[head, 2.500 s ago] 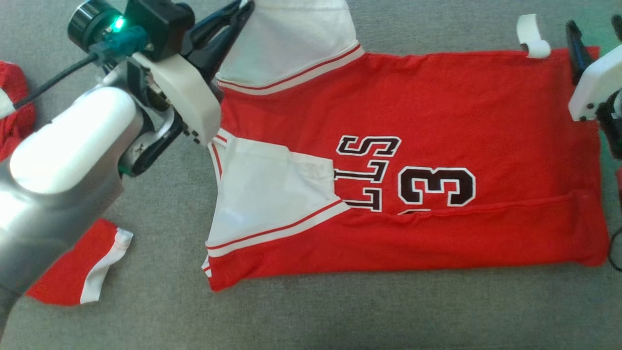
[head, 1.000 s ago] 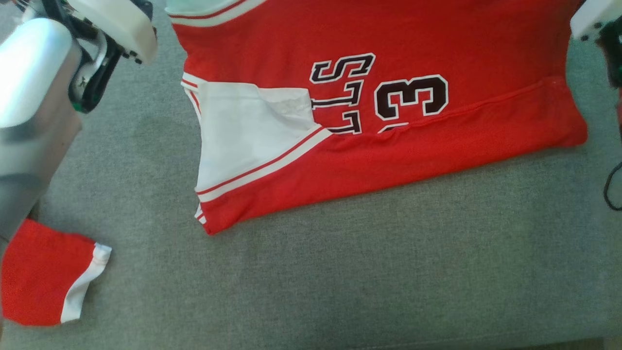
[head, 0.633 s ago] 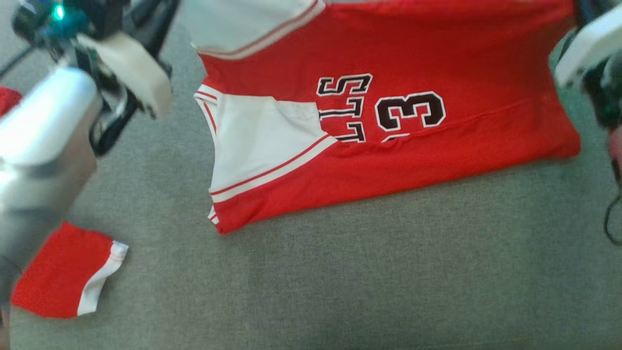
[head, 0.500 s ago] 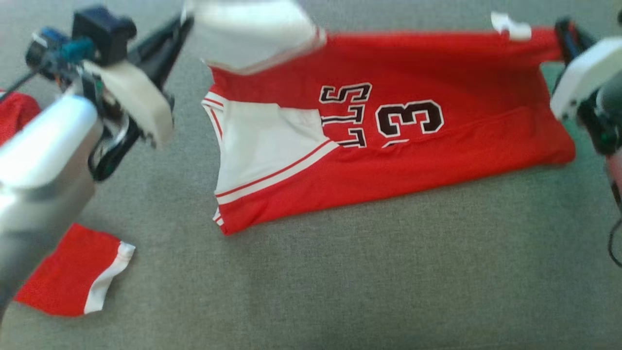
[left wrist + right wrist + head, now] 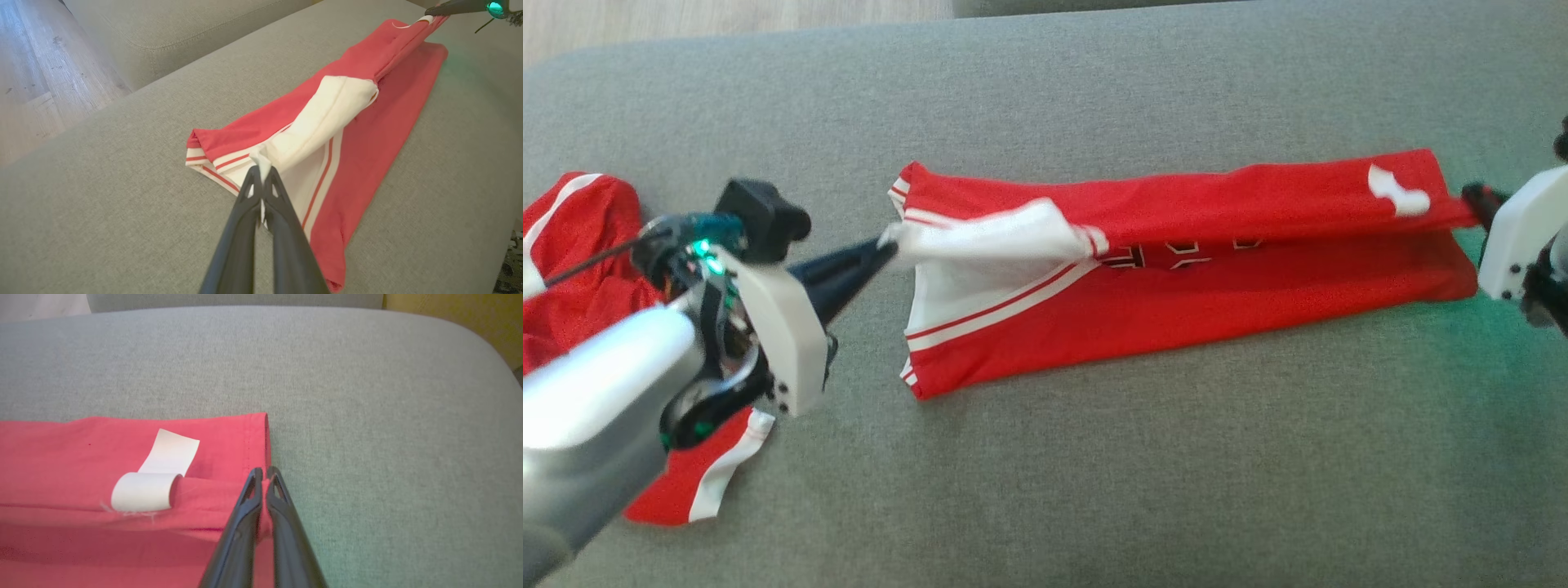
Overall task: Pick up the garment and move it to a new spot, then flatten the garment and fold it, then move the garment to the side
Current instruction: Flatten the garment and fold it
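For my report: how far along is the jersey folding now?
Done: the jersey lies laid out on the grey cushion. In hand: left gripper and right gripper, both shut on one long edge, hold it raised over the body, mid-fold. Remaining: finishing the fold, moving it aside.

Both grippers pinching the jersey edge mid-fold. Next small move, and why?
Probably carry both pinched corners nearer the robot and lower them onto the bottom layer. The left gripper is shut on the white sleeve corner of the jersey, the right gripper on its hem corner; the held layer hangs raised, short of the near edge, so the fold isn't laid yet.
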Controlling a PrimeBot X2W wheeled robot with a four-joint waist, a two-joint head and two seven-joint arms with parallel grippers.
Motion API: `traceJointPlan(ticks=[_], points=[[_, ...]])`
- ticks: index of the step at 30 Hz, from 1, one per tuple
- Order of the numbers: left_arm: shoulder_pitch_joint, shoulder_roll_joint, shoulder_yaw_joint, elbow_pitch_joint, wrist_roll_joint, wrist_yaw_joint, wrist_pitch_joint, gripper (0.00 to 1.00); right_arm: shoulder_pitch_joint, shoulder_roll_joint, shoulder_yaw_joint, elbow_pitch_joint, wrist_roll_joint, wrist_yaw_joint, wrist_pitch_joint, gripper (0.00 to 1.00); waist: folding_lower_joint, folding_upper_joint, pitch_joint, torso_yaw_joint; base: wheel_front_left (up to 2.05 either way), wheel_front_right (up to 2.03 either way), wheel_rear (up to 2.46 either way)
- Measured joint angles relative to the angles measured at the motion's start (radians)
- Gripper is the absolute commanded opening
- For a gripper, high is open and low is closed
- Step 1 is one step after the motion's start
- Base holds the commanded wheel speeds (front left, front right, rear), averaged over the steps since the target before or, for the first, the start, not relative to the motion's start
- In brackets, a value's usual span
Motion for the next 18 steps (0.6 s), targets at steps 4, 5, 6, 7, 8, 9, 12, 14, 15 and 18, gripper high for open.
traceJointPlan(ticks=[4, 5, 6, 7, 8, 9, 12, 14, 15, 18], points=[[0.025, 0.022, -0.021, -0.046, -0.014, 0.001, 0.036, 0.0, 0.019, -0.015, 0.029, -0.024, 0.029, 0.0, 0.063, 0.0, 0.0001, 0.0, -0.006, -0.004, 0.0, 0.0, 0.0], [0.031, 0.025, -0.026, -0.056, -0.019, 0.001, 0.045, 0.0, 0.022, -0.019, 0.032, -0.03, 0.037, 0.0, 0.074, 0.0, 0.0, 0.0, -0.006, -0.006, 0.0, 0.0, 0.0], [0.037, 0.028, -0.028, -0.064, -0.026, 0.001, 0.055, 0.0, 0.024, -0.022, 0.034, -0.035, 0.046, 0.0, 0.084, 0.0, 0.0001, 0.0, -0.006, -0.007, 0.0, 0.0, 0.0], [0.042, 0.03, -0.031, -0.069, -0.027, 0.001, 0.064, 0.0, 0.027, -0.026, 0.037, -0.04, 0.053, 0.0, 0.094, 0.0, 0.0001, 0.0, -0.006, -0.008, 0.0, 0.0, 0.0], [0.046, 0.03, -0.033, -0.074, -0.027, 0.001, 0.067, 0.0, 0.029, -0.03, 0.042, -0.044, 0.055, 0.0, 0.104, 0.0, 0.0001, 0.0, -0.005, -0.009, 0.0, 0.0, 0.0], [0.048, 0.03, -0.035, -0.079, -0.027, 0.001, 0.069, 0.0, 0.03, -0.034, 0.045, -0.047, 0.058, 0.0, 0.114, 0.0, 0.0001, 0.0, -0.004, -0.01, 0.0, 0.0, 0.0], [0.048, 0.03, -0.039, -0.09, -0.027, 0.002, 0.077, 0.0, 0.03, -0.044, 0.049, -0.057, 0.063, 0.0, 0.134, 0.0, 0.0001, 0.0, -0.004, -0.014, 0.0, 0.0, 0.0], [0.05, 0.03, -0.041, -0.091, -0.027, 0.009, 0.077, 0.0, 0.03, -0.044, 0.051, -0.06, 0.069, 0.0, 0.146, 0.0, 0.0001, 0.0, -0.005, -0.017, 0.0, 0.0, 0.0], [0.051, 0.03, -0.042, -0.091, -0.027, 0.01, 0.077, 0.0, 0.031, -0.044, 0.054, -0.063, 0.072, 0.0, 0.153, 0.0, 0.0001, 0.0, -0.005, -0.019, 0.0, 0.0, 0.0], [0.068, 0.028, -0.05, -0.082, -0.011, 0.01, 0.075, 0.55, 0.034, -0.044, 0.056, -0.063, 0.071, 0.0, 0.159, 1.0, 0.0002, 0.0, -0.006, -0.026, 0.0, 0.0, 0.0]])
